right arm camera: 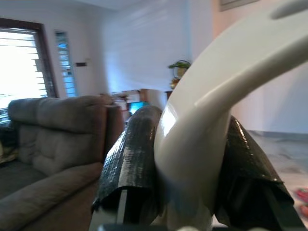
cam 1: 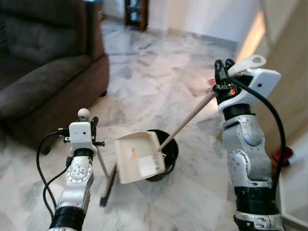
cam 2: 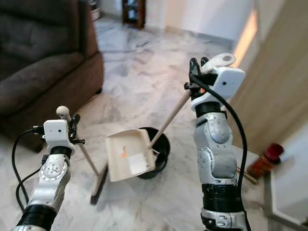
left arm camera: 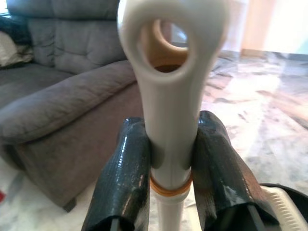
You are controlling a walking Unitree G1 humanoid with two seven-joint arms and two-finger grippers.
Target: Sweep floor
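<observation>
My left gripper (cam 1: 91,126) is shut on the cream handle of a short broom (cam 1: 103,169); its dark bristle head (cam 1: 108,185) rests on the marble floor. In the left wrist view both black fingers (left arm camera: 120,178) clamp the broom handle (left arm camera: 168,120) just below its hanging loop. My right gripper (cam 1: 222,72) is raised at the right and is shut on the long handle of a cream dustpan (cam 1: 139,156). The pan hangs tilted over a small black bin (cam 1: 166,153). In the right wrist view the fingers (right arm camera: 132,163) squeeze the dustpan's white handle end (right arm camera: 192,139).
A dark brown sofa (cam 1: 43,72) fills the left side, close to my left arm. A wooden panel wall (cam 2: 276,91) stands at the right, with a red object (cam 2: 269,154) on the floor at its foot. Marble floor (cam 1: 159,72) stretches ahead toward a far white wall.
</observation>
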